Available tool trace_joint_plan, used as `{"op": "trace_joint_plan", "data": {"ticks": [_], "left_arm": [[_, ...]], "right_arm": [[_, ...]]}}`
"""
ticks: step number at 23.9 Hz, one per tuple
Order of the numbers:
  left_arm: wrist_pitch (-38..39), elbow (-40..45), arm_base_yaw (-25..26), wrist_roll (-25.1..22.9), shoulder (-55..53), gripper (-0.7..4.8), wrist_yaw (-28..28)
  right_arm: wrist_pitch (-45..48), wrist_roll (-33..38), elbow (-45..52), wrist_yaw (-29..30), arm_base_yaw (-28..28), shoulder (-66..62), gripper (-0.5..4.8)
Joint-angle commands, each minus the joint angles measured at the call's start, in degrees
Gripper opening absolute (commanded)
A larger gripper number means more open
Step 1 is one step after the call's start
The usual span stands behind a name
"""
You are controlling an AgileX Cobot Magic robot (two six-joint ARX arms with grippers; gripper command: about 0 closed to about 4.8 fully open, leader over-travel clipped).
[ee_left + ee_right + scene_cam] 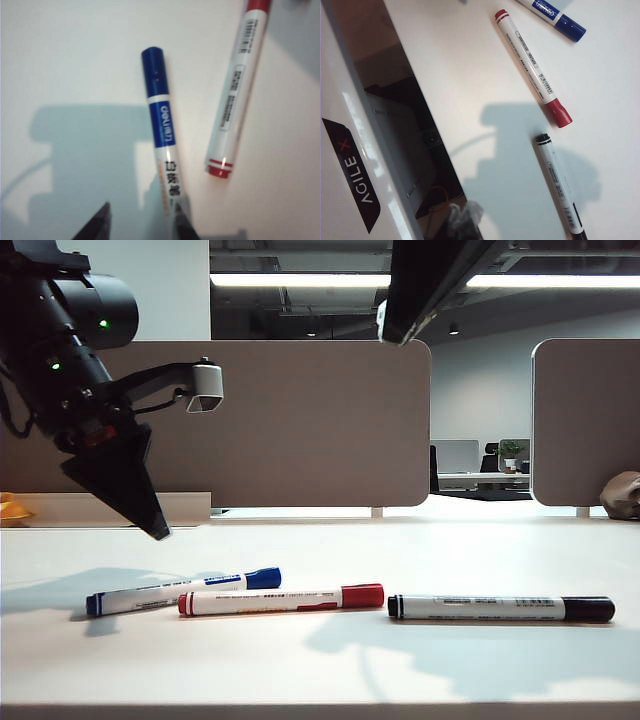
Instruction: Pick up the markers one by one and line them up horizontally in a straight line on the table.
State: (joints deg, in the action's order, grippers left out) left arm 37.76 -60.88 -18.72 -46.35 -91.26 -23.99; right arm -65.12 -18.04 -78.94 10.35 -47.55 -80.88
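Observation:
Three markers lie on the white table (330, 670) in a rough row: blue (185, 591) on the left and tilted, red (280, 600) in the middle, black (500, 608) on the right. My left gripper (147, 508) hangs above the table, over the blue marker's left end. In the left wrist view its jaws (140, 226) stand open with nothing between them; the blue marker (161, 125) runs toward one finger (183, 227), and the red marker (237, 95) lies beside it. My right gripper (464, 220) is a dark blur, raised away from the red (532, 65), blue (555, 14) and black (560, 187) markers.
Grey-brown divider panels (320, 420) (585, 420) stand behind the table. An orange object (12, 508) sits at the far left and a brownish lump (622, 495) at the far right. The right arm (430, 285) hangs at the top. A white AGILEX panel (355, 170) fills one side of the right wrist view.

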Motion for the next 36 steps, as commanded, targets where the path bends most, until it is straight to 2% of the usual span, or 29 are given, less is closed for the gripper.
{"op": "trace_joint_plan", "data": {"ticks": [1,36], "left_arm": [[0.7,-0.35,-0.68,-0.2,-0.39,1.87,-0.44],[3.28,-0.33,-0.74,1.99,-5.55,1.84,1.99]], "right_arm": [[0.72,0.0,-0.24,0.31,-0.04,0.24,-0.02],[0.72,-0.15,-0.26,1.64,-0.02,0.28,-0.02]]}}
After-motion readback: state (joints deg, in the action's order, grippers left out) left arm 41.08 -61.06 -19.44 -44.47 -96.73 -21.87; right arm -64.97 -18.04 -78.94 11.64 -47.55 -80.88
